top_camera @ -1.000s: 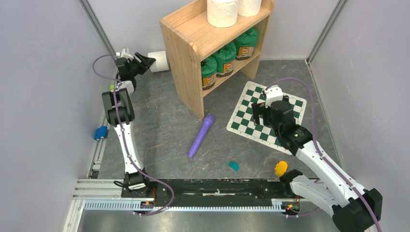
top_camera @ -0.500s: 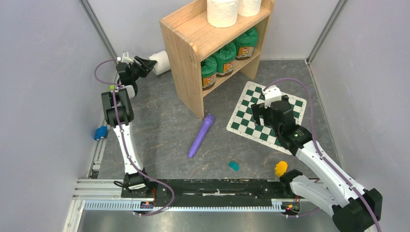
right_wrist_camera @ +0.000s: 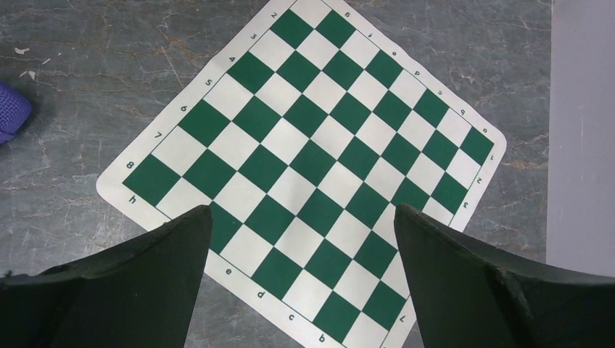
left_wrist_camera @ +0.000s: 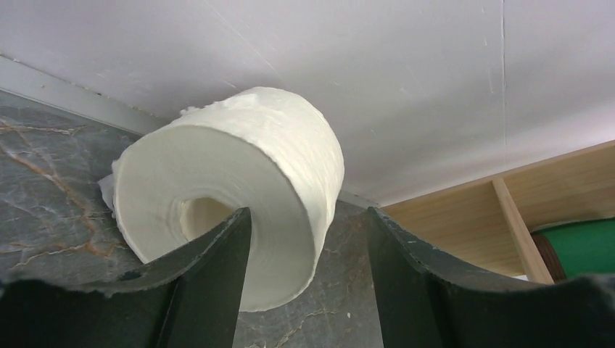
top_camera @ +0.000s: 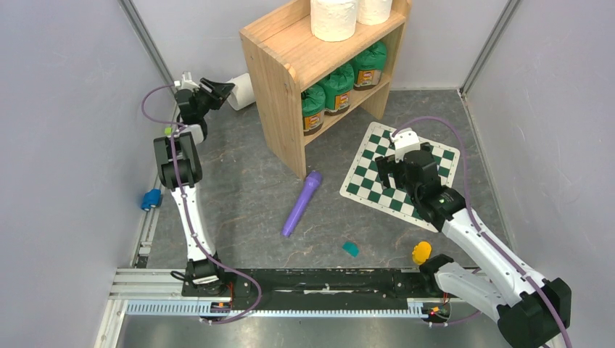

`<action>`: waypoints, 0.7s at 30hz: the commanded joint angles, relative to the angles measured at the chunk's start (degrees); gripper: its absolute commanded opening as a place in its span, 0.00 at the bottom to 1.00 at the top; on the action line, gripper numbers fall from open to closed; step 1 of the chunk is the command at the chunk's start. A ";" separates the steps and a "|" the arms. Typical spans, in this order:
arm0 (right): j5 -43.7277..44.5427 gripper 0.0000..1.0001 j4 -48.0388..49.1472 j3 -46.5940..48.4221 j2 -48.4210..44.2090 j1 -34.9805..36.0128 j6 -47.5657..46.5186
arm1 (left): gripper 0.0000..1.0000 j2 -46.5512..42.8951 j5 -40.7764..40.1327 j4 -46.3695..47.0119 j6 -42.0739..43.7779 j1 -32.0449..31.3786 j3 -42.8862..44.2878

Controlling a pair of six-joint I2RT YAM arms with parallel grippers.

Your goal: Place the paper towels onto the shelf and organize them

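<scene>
Left of the shelf [top_camera: 279, 54], a roll [left_wrist_camera: 239, 167] lies on its side, long axis roughly level, core [left_wrist_camera: 197, 216] facing away from the shelf toward the left gripper [top_camera: 220, 88]. Only the left wrist view shows that gripper's fingers [left_wrist_camera: 210, 290] apart, one over the core and one just outside the roll, with a pinch impossible to tell. Only the top view shows two rolls [top_camera: 334, 19] upright atop the shelf, and right of it the right gripper [right_wrist_camera: 303, 210] gapes over the board [right_wrist_camera: 312, 138].

Three green canisters [top_camera: 338, 87] stand in a row at upper centre. A green-and-white chessboard mat [top_camera: 366, 181] lies flat right of centre on the grey marbled desk [top_camera: 239, 188]. A purple cylinder [top_camera: 302, 204] lies mid-frame, with a teal scrap [top_camera: 351, 249] and a yellow object [top_camera: 420, 252] below.
</scene>
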 commanded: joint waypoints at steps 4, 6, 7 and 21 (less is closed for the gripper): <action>1.15 0.98 1.42 2.56 0.43 -0.05 -0.43 | 0.63 1.21 -1.12 1.91 -3.20 -0.60 3.22; 1.08 0.98 1.45 2.47 0.46 -0.02 -0.30 | 0.65 1.45 -1.42 0.01 -2.77 -0.70 3.33; 0.98 0.98 1.45 2.47 0.37 0.01 -0.26 | 0.67 1.49 -1.60 -0.69 -2.58 -0.76 3.28; 0.88 0.98 1.49 2.20 -0.42 -0.03 0.55 | 0.77 3.48 -4.16 -1.86 -7.68 -1.80 2.27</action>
